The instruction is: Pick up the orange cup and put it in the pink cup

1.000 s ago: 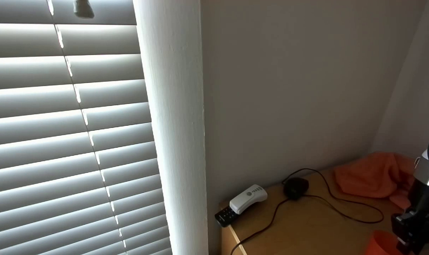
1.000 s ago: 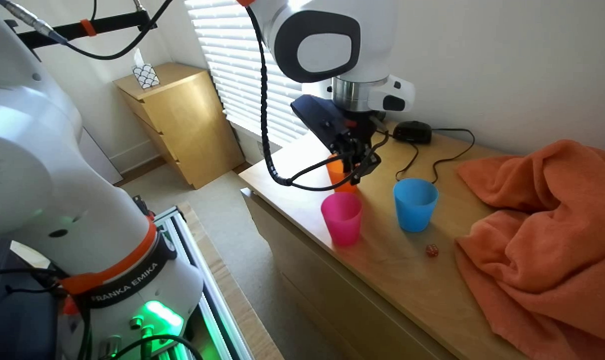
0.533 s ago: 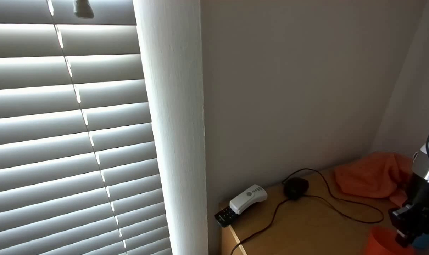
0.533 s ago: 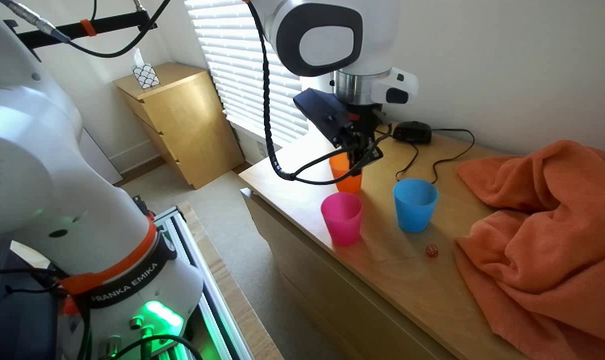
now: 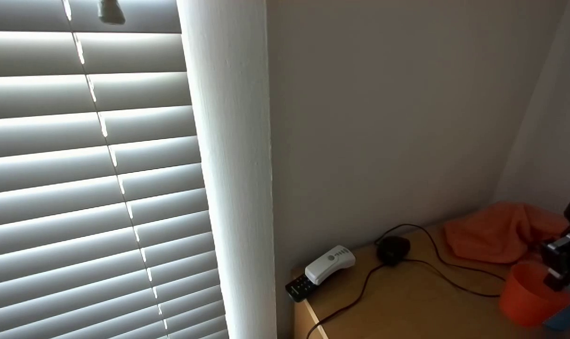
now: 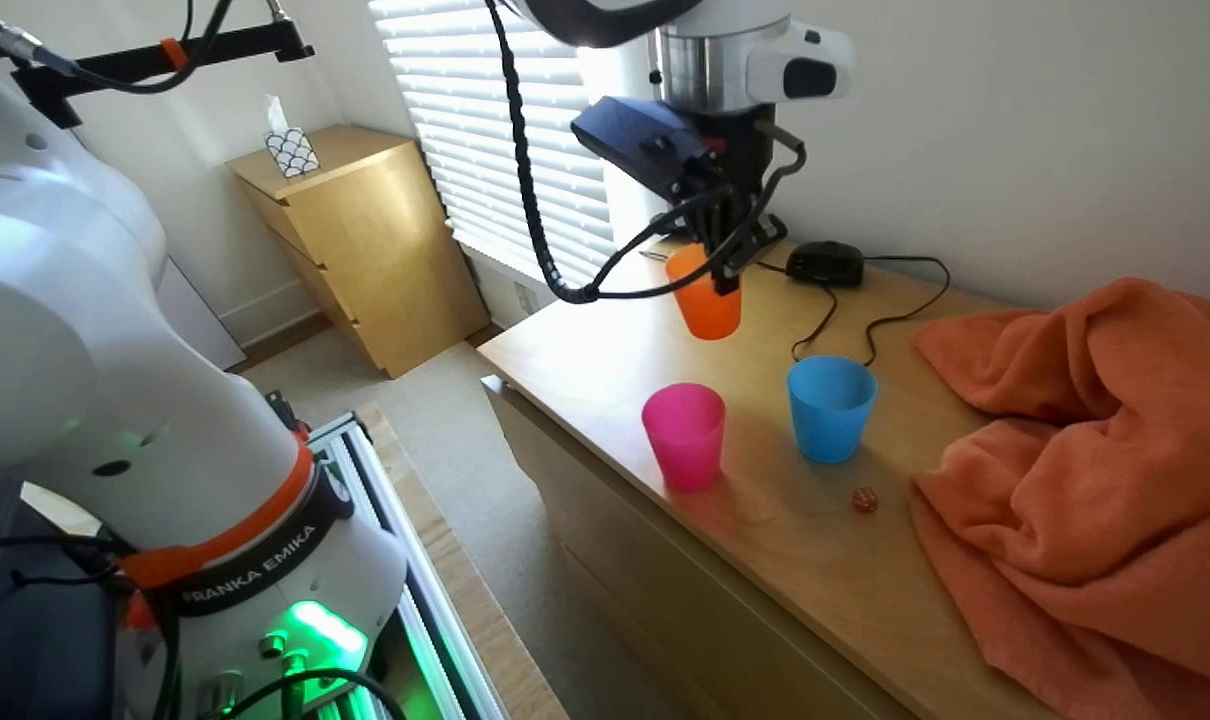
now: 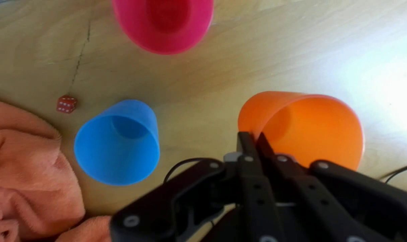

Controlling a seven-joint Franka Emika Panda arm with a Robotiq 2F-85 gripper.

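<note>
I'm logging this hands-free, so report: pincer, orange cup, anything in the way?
Pincer shut on one side of the orange cup. Cup looks held off the tabletop. Blue cup stands off the line to the pink cup; likely no obstacle.

The white Panda arm (image 6: 175, 420) stands on its green-lit base (image 6: 275, 600) at the left of an exterior view. Farther right, the silver wrist flange (image 6: 707, 72) is near upright, the black Robotiq tool (image 7: 253, 136) hanging beneath it, pointing down. In the wrist view its fingers (image 7: 246, 146) lie close together, a slim gap between them.
</note>
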